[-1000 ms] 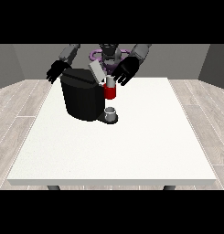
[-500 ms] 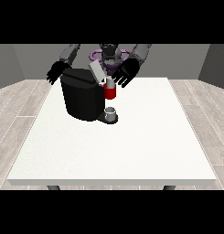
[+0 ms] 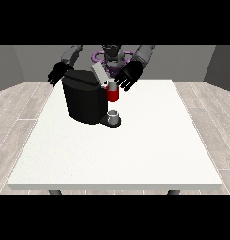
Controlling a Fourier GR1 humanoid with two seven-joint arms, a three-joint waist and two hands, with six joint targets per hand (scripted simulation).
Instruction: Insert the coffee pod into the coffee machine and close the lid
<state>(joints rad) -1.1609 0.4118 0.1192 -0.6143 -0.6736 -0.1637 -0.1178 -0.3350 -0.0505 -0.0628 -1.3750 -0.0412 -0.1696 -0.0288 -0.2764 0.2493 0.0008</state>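
The machine (image 3: 88, 101) stands in the far left part of the white tabletop (image 3: 135, 150), near the far edge and a little in from the left edge. The whole near half of the tabletop and its right side lie bare, so the open room is toward the camera and toward the view's right; between the machine and the far edge there is only a narrow strip.

The machine's lid (image 3: 99, 73) is a pale flap raised at a slant above the top of the black body. A red part (image 3: 113, 93) sits on the machine's front at the right, and below it a small grey cup (image 3: 114, 115) stands on the dark base. The pod shows as a pale grey cylinder going into the top of the red part.

The robot hand at the view's right (image 3: 128, 76) hangs just beside the lid and just above the red part, fingers spread. Whether it is holding the pod cannot be made out, and whether it touches the lid cannot be told. The robot hand at the view's left (image 3: 57, 75) hovers by the machine's upper left corner, past the far left of the body, its fingers also spread, with nothing in them.

Around the tabletop runs a pale wood-plank floor (image 3: 22, 101), with grey walls (image 3: 22, 65) behind
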